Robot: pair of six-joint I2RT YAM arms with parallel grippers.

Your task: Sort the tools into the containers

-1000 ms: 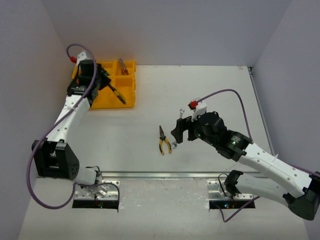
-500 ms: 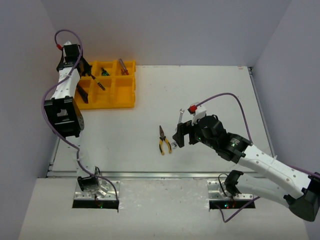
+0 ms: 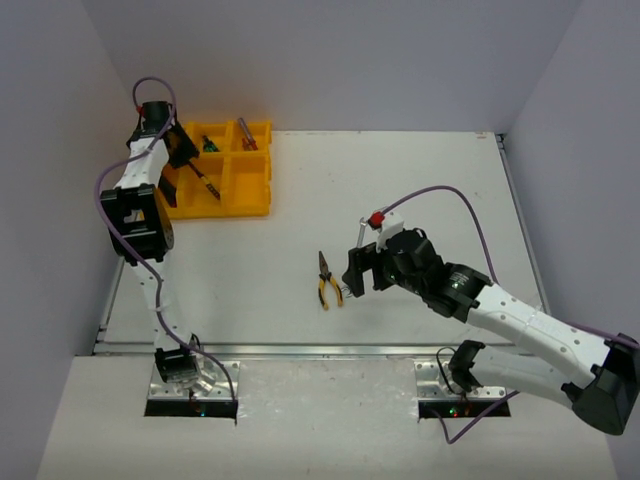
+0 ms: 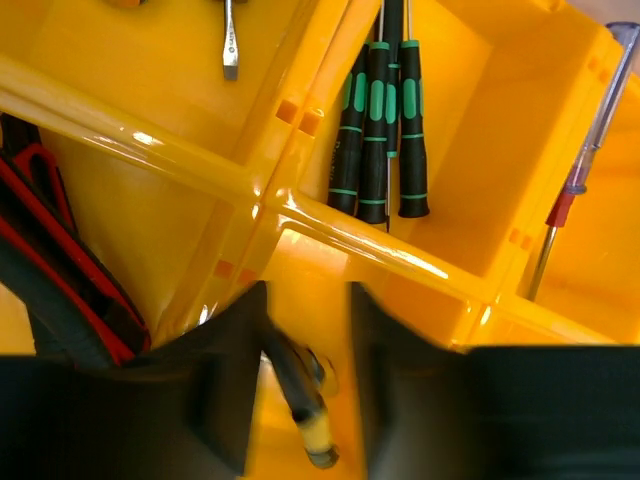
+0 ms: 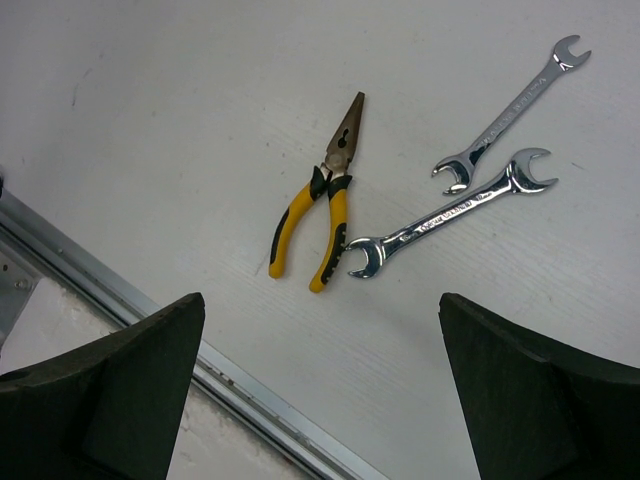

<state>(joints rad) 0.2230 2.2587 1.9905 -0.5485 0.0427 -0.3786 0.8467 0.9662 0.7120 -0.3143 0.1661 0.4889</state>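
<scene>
Right gripper (image 5: pixel 318 305): fingers spread wide, empty, hanging over the loose tools mid-table.

Loose on the table, counted: one yellow-handled pliers (image 5: pixel 331 183) and two silver wrenches (image 5: pixel 450 207).

Seen from above, the pliers lie just left of my right fingers. Their long axis runs near-to-far, nose far, handles near. The wrenches sit mostly under that gripper, one just beside a pliers handle. My right arm is by far the nearer. I judge the pliers its next pick, fingers closing across the handles.

Left gripper (image 4: pixel 305 300): low over the yellow tray (image 4: pixel 330 225) at far left. Its fingers stand a narrow gap apart, with a black, yellow-ended tool (image 4: pixel 300 400) showing in the gap. Whether it is pinched or free I cannot tell.

In the tray, four green-black screwdrivers (image 4: pixel 375 130) share one compartment.
</scene>
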